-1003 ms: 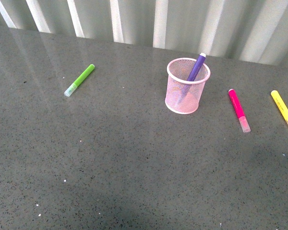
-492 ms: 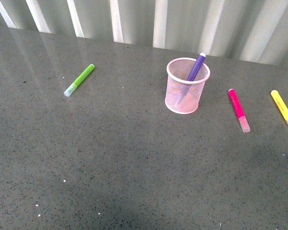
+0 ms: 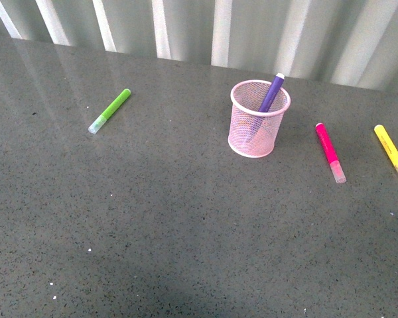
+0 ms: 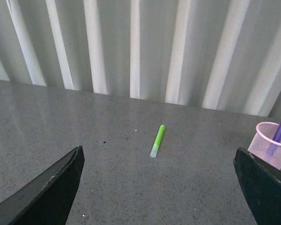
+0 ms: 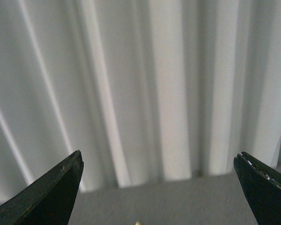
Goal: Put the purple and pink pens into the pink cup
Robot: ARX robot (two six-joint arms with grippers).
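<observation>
Pink wire mesh makes up the pink cup (image 3: 259,119). It stands upright on the grey speckled desk (image 3: 186,225), toward the back and a little right of the middle. The purple pen (image 3: 271,93) is inside the cup. It leans toward the back right, and its top end sticks out over the rim.

The pink pen (image 3: 330,151) is outside the cup. It lies flat on the desk near the cup's right side, not touching it, with its pale cap pointing toward the front. Further right, close to the edge of the front view, lies a yellow marker (image 3: 392,154), apart from the pink pen. A green marker (image 3: 110,110) lies on the left side of the desk, well apart from the cup. Behind the desk is a pale wall (image 3: 252,33) with up-and-down ridges.

In the left wrist view, the left end effector (image 4: 157,154) is spread wide and empty. It faces the green marker and the cup. In the right wrist view, the right end effector (image 5: 157,155) is spread wide and empty too. It faces the ridged wall.
</observation>
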